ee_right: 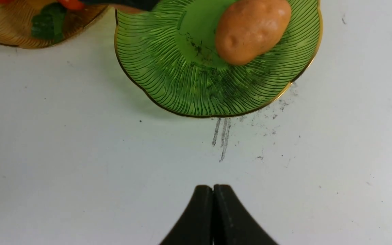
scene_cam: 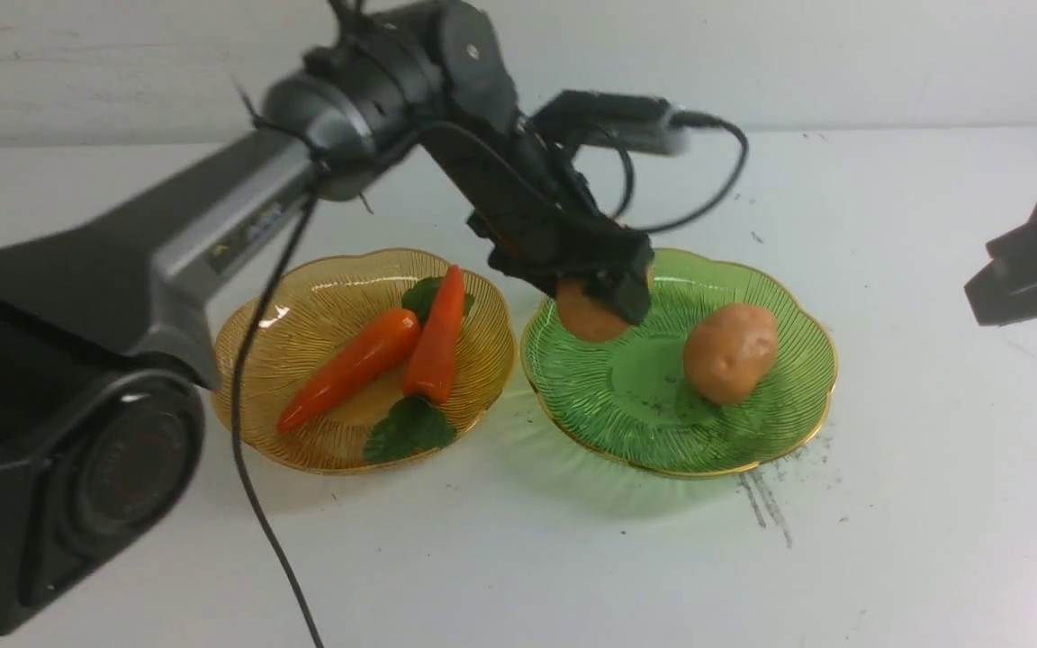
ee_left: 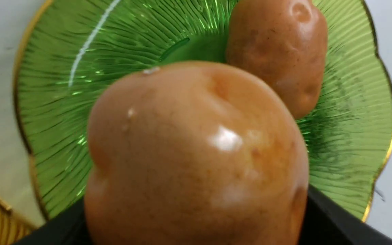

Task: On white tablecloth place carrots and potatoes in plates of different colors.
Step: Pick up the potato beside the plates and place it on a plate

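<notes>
Front view: left pincer (scene_cam: 607, 306) spread wide around second potato (scene_cam: 580, 317), poised low over green plate (scene_cam: 752, 450) beside first potato (scene_cam: 730, 351), apparently sorting it apart from carrots (scene_cam: 436, 333) in amber plate (scene_cam: 302, 445). Right pincer (ee_right: 213, 204) closed, empty, parked clear.

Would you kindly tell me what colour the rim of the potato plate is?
Gold, on the ribbed green plate; the right wrist view shows it best.

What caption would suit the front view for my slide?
Left gripper holds a potato over the green plate, second potato inside; two carrots in amber plate.
</notes>
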